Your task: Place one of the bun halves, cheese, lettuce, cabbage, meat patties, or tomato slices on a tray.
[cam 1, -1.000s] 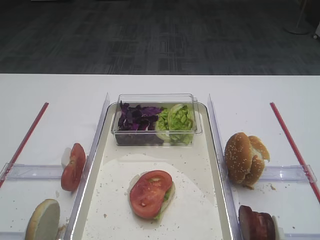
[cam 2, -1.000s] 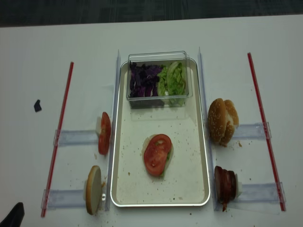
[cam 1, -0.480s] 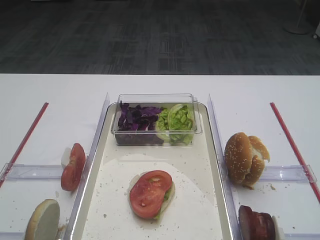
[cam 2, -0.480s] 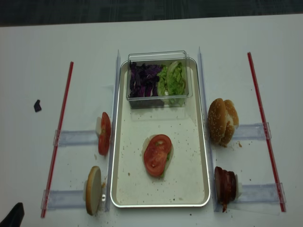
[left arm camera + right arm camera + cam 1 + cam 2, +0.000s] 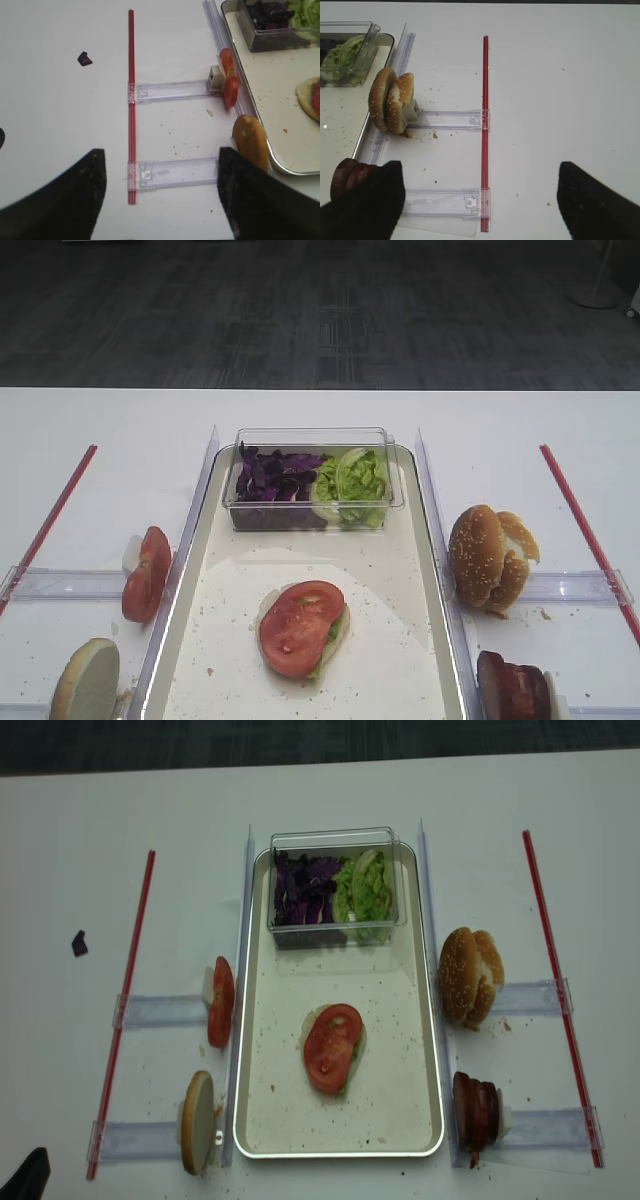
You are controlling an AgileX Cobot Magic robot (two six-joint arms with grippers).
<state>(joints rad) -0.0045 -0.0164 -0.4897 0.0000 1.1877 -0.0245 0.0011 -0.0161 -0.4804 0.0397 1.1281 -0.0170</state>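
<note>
Clear box (image 5: 337, 885) at tray's (image 5: 420, 1020) far end: cabbage (image 5: 305, 890) left, lettuce (image 5: 365, 888) right. Mid-tray: tomato slice (image 5: 332, 1047) stacked on bun and greens. Left gripper (image 5: 160, 200) part open, empty, over table left of tray. Right gripper (image 5: 477, 200) spread wide, empty, to tray's right.

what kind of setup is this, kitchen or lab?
Likely a lab bench staged for burger assembly: a white table with red boundary strips, clear holders standing tomato slices on edge, and office-style carpet behind.
</note>
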